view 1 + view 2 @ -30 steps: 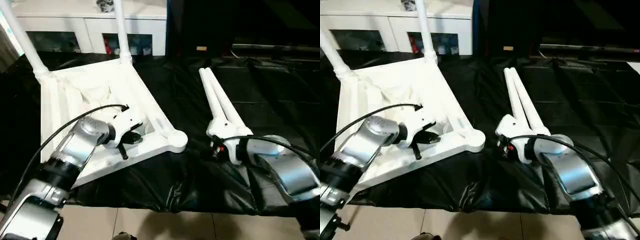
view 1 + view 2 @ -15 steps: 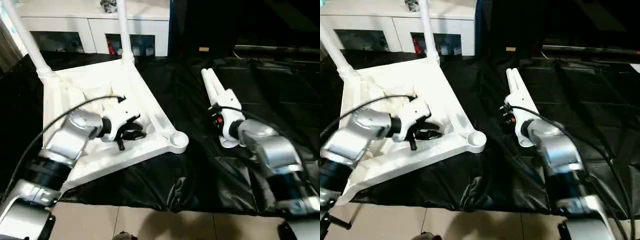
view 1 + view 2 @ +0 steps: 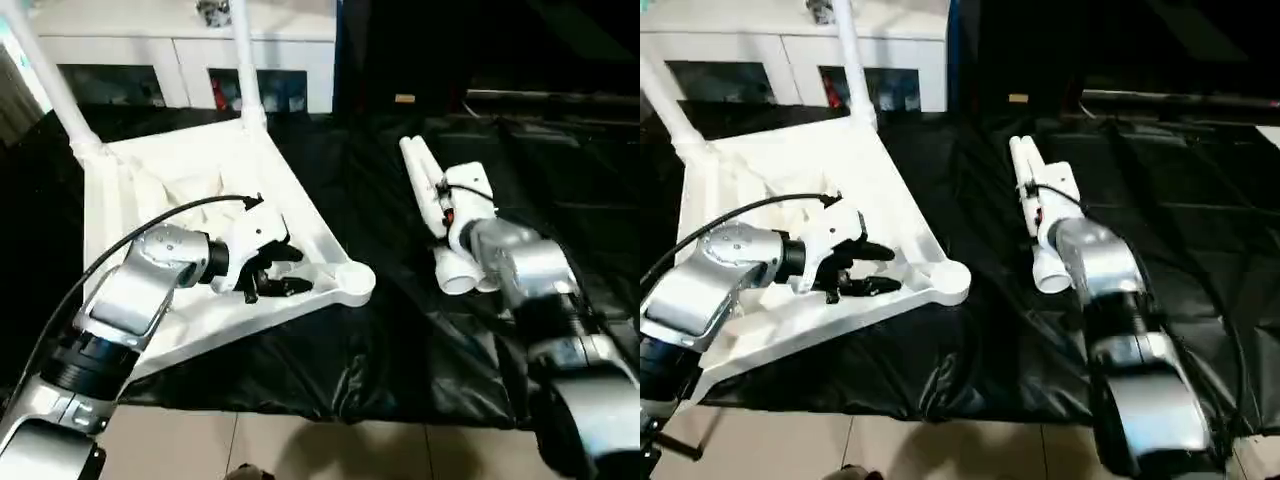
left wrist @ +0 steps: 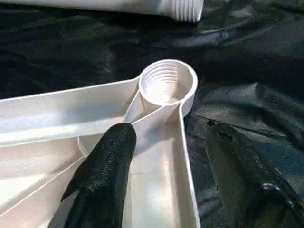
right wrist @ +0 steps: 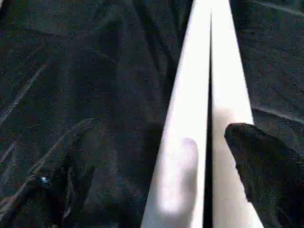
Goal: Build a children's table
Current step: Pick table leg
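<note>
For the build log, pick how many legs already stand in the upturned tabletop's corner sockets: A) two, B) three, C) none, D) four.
A: two legs rise from the far sockets of the tabletop, while two loose legs lie side by side on the black cover, and the near socket is empty.
</note>
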`<state>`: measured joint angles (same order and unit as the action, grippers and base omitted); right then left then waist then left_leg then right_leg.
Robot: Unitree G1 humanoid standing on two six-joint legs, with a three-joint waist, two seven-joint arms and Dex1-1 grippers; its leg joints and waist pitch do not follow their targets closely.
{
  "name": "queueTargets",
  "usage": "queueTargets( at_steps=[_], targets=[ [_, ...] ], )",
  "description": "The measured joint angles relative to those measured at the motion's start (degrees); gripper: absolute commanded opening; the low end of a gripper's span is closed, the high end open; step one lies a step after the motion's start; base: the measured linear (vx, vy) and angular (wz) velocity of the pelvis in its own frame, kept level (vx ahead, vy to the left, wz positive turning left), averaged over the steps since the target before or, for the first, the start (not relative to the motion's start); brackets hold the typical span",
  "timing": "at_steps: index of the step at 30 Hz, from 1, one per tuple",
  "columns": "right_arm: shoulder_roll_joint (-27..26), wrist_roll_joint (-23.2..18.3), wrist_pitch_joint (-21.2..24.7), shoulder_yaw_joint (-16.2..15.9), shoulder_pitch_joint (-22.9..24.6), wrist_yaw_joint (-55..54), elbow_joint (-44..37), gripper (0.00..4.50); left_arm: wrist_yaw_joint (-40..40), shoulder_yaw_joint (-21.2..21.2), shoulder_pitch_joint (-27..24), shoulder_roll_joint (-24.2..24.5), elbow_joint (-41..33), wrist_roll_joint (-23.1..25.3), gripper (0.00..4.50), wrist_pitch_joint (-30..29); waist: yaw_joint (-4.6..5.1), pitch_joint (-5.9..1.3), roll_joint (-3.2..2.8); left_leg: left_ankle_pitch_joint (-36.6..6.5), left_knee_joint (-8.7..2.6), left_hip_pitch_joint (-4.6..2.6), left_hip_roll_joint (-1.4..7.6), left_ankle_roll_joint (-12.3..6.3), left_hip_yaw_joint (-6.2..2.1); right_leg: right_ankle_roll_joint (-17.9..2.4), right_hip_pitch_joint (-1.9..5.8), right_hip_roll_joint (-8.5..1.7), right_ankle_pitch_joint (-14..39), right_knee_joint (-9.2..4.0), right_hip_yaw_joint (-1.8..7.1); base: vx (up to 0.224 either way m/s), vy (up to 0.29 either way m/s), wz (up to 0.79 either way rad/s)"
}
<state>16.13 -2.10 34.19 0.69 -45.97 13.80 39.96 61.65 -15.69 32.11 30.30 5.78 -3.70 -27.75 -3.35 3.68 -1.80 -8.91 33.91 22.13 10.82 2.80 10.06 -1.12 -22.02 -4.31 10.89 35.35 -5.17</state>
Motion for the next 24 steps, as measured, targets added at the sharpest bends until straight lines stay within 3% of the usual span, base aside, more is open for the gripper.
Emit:
queueTargets(
  at_steps=[11, 18, 19, 23, 24],
  targets=[
    [-0.30, 0.59, -1.05, 0.18, -7.13, 0.15, 18.17, 4.50, 0.05, -0.39, -0.12, 0.54, -1.11, -0.01, 2.69, -0.62, 0.02, 0.01, -0.01, 0.00, 0.03, 0.02, 0.01, 0.00, 0.00, 0.00, -0.01, 0.00, 0.00, 0.03, 0.00, 0.000, 0.000, 0.00],
    [-0.29, 0.67, 0.38, 0.99, -10.38, -0.15, 24.40, 4.50, 0.48, -0.39, -0.17, 1.00, -2.21, -0.23, 2.69, -0.92, -0.05, 0.00, 0.00, 0.00, 0.06, 0.01, 0.01, 0.00, 0.00, -0.01, -0.01, 0.00, 0.00, 0.05, -0.01, 0.000, 0.000, 0.00],
    [-0.29, 0.67, 0.46, 0.99, -10.45, -0.12, 24.53, 4.22, 0.55, -0.39, -0.17, 1.01, -2.22, -0.36, 2.77, -0.97, -0.07, 0.00, 0.00, 0.00, 0.06, 0.01, 0.01, 0.00, 0.00, -0.01, -0.01, 0.00, 0.00, 0.05, -0.01, 0.000, 0.000, 0.00],
    [-0.29, 0.67, 0.24, 1.17, -12.19, -0.14, 27.75, 4.02, 0.61, -0.39, -0.17, 1.08, -2.22, -0.60, 2.77, -1.05, -0.07, 0.00, 0.00, 0.00, 0.07, 0.01, 0.02, 0.00, 0.00, -0.01, -0.01, 0.00, 0.00, 0.09, -0.01, 0.000, 0.000, 0.00],
    [-0.28, 0.67, 0.20, 1.18, -12.30, -0.14, 28.04, 3.77, 0.61, -0.39, -0.17, 1.09, -2.22, -0.61, 2.77, -1.05, -0.09, -0.01, 0.01, 0.00, 0.07, 0.01, 0.02, 0.00, 0.00, -0.01, -0.01, 0.00, 0.00, 0.09, -0.01, 0.000, 0.000, 0.00]
  ],
)
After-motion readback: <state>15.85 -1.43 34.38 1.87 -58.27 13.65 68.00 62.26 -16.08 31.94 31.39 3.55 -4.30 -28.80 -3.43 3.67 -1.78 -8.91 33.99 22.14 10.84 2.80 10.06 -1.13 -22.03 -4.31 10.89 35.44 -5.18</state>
